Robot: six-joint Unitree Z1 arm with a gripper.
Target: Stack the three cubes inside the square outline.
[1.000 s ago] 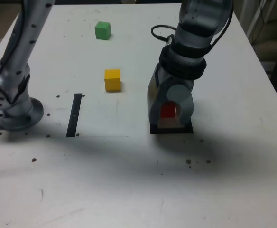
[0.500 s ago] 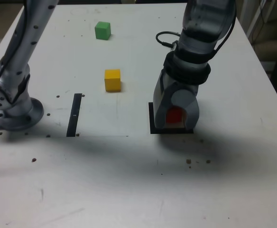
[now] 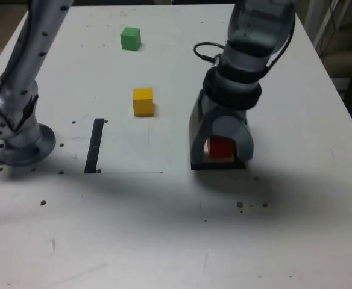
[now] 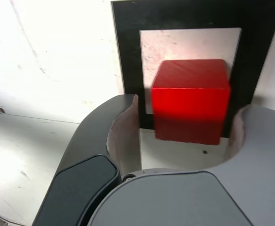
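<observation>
My claw (image 4: 190, 102) is open around the red cube (image 4: 189, 110), which sits in the black square frame (image 4: 128, 52), untouched by my fingers.

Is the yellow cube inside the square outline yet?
No, the yellow cube sits on the bare table, apart from the square outline.

And here is the white tabletop (image 3: 134, 241), scuffed and dotted with dark specks, the black square outline (image 3: 218, 165) flat upon it; in the exterior view, over to the outline's left, there's the yellow cube (image 3: 143, 103), a little farther back; beyond that, well apart from the outline, sits the green cube (image 3: 131, 39); left of the outline runs the thin black strip (image 3: 94, 146), and farther left stands the round arm base (image 3: 28, 147); at the outline, the red cube (image 3: 221, 147), its contact below unclear!
</observation>
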